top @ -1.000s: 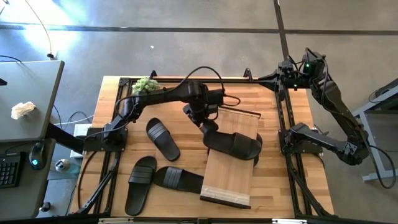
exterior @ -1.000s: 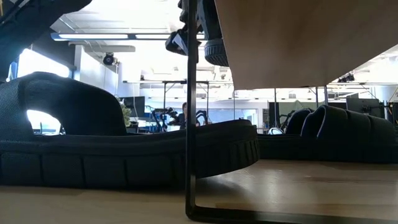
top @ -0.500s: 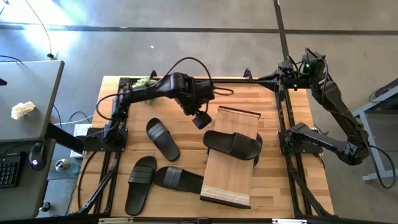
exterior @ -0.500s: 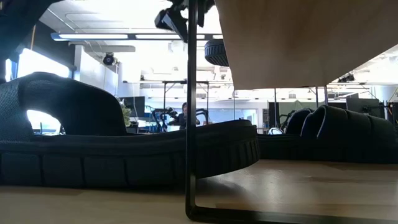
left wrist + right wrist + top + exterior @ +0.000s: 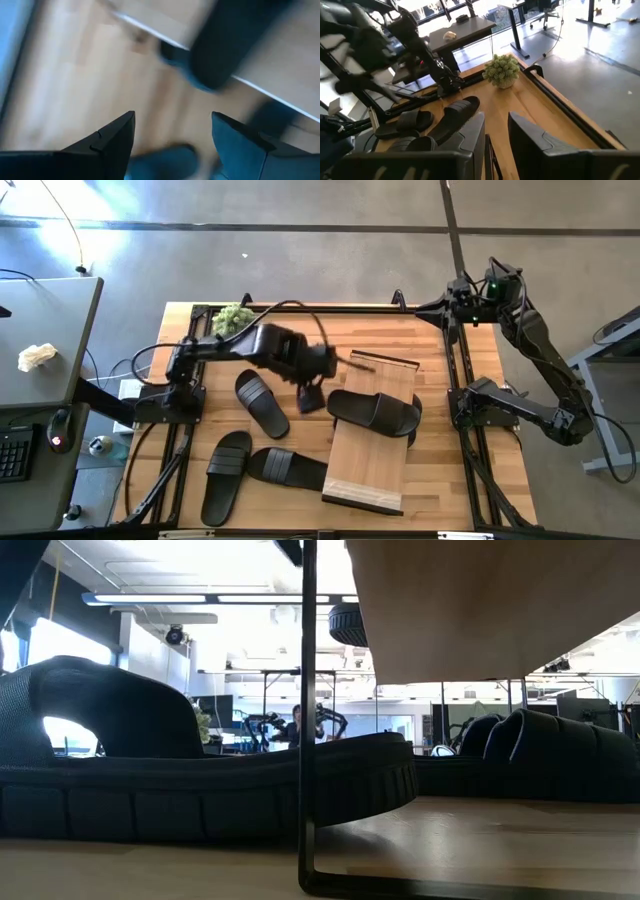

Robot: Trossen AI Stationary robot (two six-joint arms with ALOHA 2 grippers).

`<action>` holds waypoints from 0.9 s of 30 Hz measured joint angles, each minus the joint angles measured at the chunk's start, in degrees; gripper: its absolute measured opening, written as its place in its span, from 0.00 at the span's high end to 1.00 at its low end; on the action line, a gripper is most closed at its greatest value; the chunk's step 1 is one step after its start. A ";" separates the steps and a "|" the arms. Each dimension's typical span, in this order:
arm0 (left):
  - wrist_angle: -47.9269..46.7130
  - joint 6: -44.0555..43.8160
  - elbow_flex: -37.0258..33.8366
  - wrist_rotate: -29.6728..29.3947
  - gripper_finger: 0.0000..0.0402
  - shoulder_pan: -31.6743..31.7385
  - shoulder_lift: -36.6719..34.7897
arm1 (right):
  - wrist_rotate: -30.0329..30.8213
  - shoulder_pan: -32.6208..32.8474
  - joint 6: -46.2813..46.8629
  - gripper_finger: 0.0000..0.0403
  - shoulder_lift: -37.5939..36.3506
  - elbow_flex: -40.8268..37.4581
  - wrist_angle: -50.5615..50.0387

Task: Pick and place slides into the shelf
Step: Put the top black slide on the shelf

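Left gripper, part open and empty, is held above the table between one slide and the shelf, where another slide is laid across the plank.

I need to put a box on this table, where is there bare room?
Bare wood lies along the table's right edge beside the shelf, and between the plant and the shelf. The left half is crowded: three sandals and the left gripper.

One slide across shelf, probably three left
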 joint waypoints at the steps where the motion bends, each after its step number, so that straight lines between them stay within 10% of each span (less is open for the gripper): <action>1: 0.02 -0.20 0.07 2.41 0.39 -1.43 -0.44 | 0.00 -0.02 -0.37 0.82 0.00 0.00 -0.71; 6: 0.03 -7.18 0.01 11.45 0.39 -8.04 -1.93 | -0.02 0.00 -3.96 0.82 0.00 0.00 -3.77; 12: 0.18 -12.40 -3.43 8.86 0.39 -15.14 -2.42 | -0.07 0.00 -4.49 0.82 -0.02 0.00 -4.30; 22: -0.18 -30.83 -46.63 -1.20 0.39 -15.91 -10.43 | -0.07 0.00 -4.49 0.82 0.00 0.00 -4.29; 27: 0.54 -36.86 -57.18 0.55 0.39 -12.39 -10.90 | 0.71 0.00 -3.91 0.82 0.00 0.00 -4.25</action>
